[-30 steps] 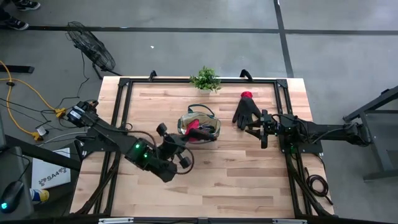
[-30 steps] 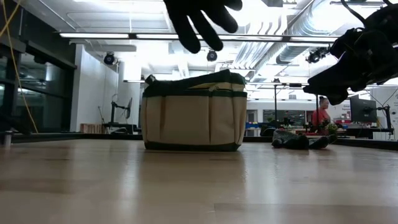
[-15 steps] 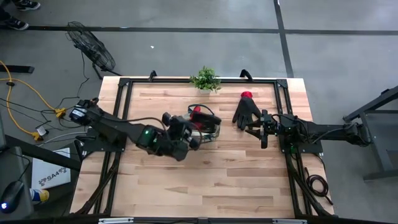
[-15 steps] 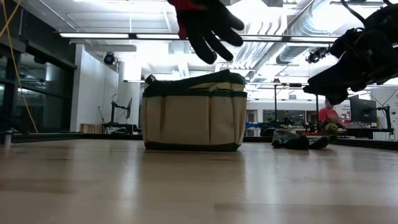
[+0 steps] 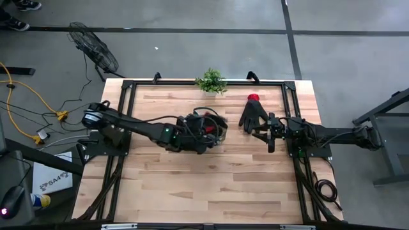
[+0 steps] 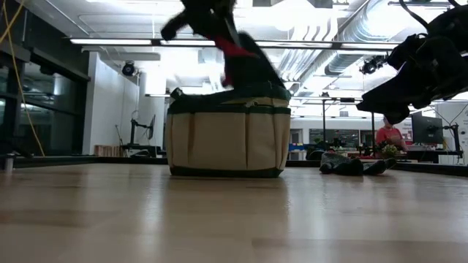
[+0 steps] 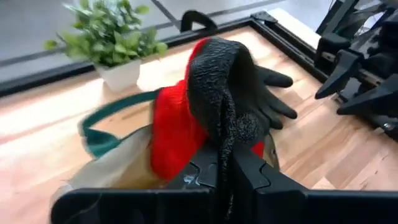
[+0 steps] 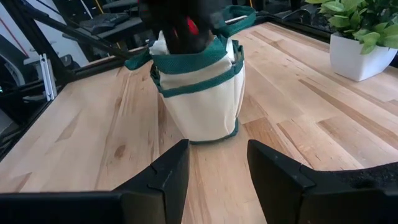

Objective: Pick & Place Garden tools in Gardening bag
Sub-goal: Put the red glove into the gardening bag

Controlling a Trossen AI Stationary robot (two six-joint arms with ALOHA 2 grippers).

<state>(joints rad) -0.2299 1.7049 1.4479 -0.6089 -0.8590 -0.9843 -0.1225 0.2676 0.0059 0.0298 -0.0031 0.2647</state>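
Overhead, left arm (image 5: 192,131) outstretched, glove (image 7: 227,93) pinched

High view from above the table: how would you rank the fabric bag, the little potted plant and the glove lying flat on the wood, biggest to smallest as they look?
1. Gardening bag, though the left arm covers part of it.
2. Glove on the table.
3. Potted plant.

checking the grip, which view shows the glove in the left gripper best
The left wrist view: the glove fills it, pinched in the shut left gripper. The high view hides it behind the arm, the low view blurs it above the gardening bag, and the right wrist view shows only a red glimpse.
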